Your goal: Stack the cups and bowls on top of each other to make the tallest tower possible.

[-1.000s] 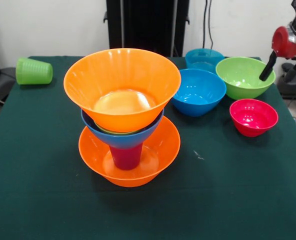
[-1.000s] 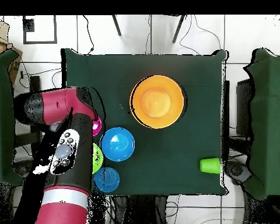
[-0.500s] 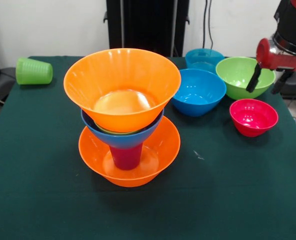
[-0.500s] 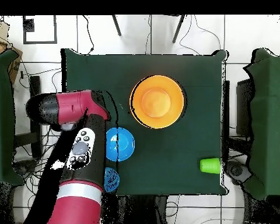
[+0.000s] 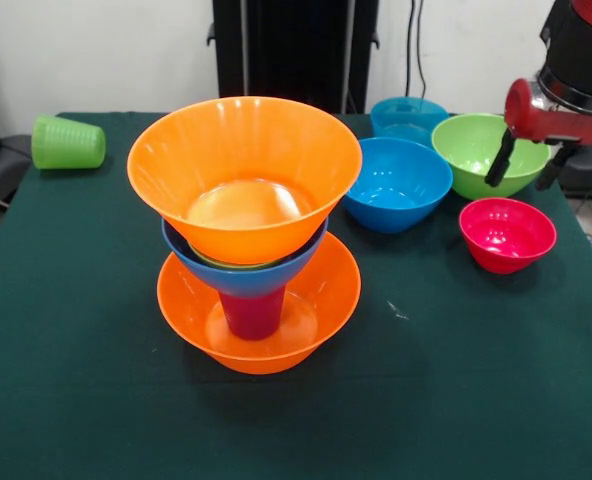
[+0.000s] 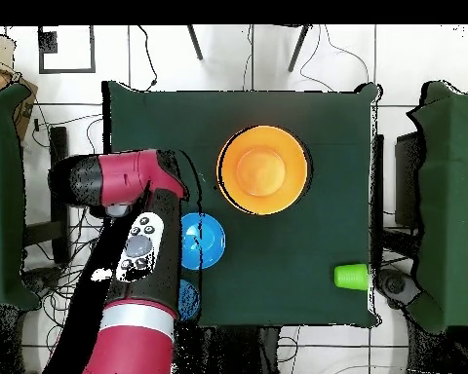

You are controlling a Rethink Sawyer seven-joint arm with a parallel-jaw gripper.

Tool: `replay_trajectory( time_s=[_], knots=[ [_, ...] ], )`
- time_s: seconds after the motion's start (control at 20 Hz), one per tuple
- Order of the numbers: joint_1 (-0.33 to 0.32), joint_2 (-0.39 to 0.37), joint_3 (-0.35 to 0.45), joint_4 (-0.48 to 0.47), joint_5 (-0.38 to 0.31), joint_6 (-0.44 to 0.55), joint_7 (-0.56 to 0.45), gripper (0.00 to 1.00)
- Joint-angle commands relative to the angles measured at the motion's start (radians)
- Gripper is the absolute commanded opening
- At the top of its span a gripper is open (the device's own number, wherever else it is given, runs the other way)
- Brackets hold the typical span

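Note:
The tower stands left of centre: a wide orange bowl (image 5: 321, 300) at the bottom, an upright purple-magenta cup (image 5: 253, 312) in it, then a blue bowl (image 5: 244, 275) and a large orange bowl (image 5: 244, 170) (image 6: 263, 169) on top. A light green cup (image 5: 68, 142) (image 6: 351, 277) lies on its side at a table corner. Loose bowls sit at the right: blue (image 5: 396, 183) (image 6: 205, 241), teal (image 5: 408, 118), lime green (image 5: 471, 150) and red-pink (image 5: 507, 233). My gripper (image 5: 524, 165) hangs open and empty above the red-pink bowl, in front of the lime green one. From overhead the arm (image 6: 131, 253) hides it.
A dark green cloth covers the table (image 5: 456, 390). In the overhead view the arm covers the lime green and red-pink bowls and part of the teal bowl (image 6: 187, 297). Chairs and cables ring the table.
The arm has swung in from the table's side over the lime green and red-pink bowls. Both fingers now show, spread apart. The bowls and cups have not moved.

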Motion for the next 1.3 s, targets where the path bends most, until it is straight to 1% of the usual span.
replay_trajectory(
  time_s=[0.05, 0.35, 0.75, 1.0, 1.1, 1.3],
  knots=[
    [-0.01, 0.01, 0.104, 0.043, -0.081, 0.016, -0.049, 1.0],
    [-0.007, 0.018, 0.098, 0.02, -0.092, 0.035, -0.043, 1.0],
    [-0.025, 0.017, 0.107, 0.031, -0.088, 0.025, -0.056, 1.0],
    [-0.035, 0.013, 0.099, 0.04, -0.121, 0.003, -0.091, 1.0],
    [-0.035, 0.011, 0.086, 0.043, -0.137, -0.01, -0.088, 1.0],
    [-0.045, 0.006, 0.096, 0.045, -0.148, 0.003, -0.088, 1.0]
  ],
)
